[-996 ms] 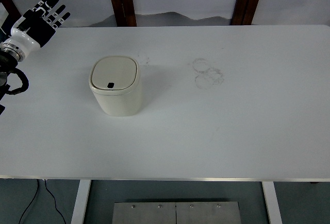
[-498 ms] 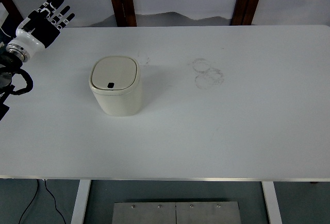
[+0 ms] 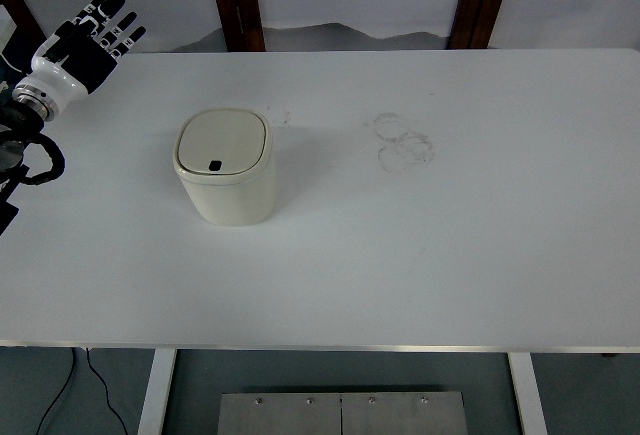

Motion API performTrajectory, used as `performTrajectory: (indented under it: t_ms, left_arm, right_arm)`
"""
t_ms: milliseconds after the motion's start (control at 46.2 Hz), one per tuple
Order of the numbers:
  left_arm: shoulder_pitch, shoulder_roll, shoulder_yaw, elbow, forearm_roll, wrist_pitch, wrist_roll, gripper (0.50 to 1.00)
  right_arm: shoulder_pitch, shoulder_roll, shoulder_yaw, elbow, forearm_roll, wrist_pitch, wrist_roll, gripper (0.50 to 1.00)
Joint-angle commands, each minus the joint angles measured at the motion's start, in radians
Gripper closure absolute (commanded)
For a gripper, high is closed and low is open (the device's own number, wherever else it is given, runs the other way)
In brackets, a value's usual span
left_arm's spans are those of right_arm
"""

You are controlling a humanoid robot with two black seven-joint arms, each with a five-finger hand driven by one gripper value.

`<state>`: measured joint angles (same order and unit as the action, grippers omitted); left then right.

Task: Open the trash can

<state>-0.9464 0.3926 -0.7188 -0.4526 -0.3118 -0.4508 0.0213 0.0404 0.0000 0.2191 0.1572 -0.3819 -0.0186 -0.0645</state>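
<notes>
A small cream trash can stands upright on the white table, left of the middle. Its lid is down flat, with a small dark button near the lid's front edge. My left hand is at the far left corner of the table, well away from the can, up and to its left. Its black fingers are spread and hold nothing. The right arm does not show.
Faint ring marks lie on the table right of the can. Two dark wooden posts stand behind the table's far edge. A metal plate and a cable show below the near edge.
My left hand moved slightly right from a second ago, then held still. The can has not moved and its lid stays down.
</notes>
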Motion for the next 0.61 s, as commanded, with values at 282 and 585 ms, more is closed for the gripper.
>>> performTrajectory:
  t_ms: [282,585]
  left_arm:
    - [0.024,-0.020,-0.001,0.000,-0.001,0.000,0.000,0.500]
    - [0.054,-0.029,-0.001,0.000,0.000,-0.002,0.000,0.500]
  right_arm:
    - [0.001,0.000,0.000,0.001,0.000,0.000,0.000,0.505]
    - [-0.001,0.000,0.000,0.001,0.000,0.000,0.000,0.505]
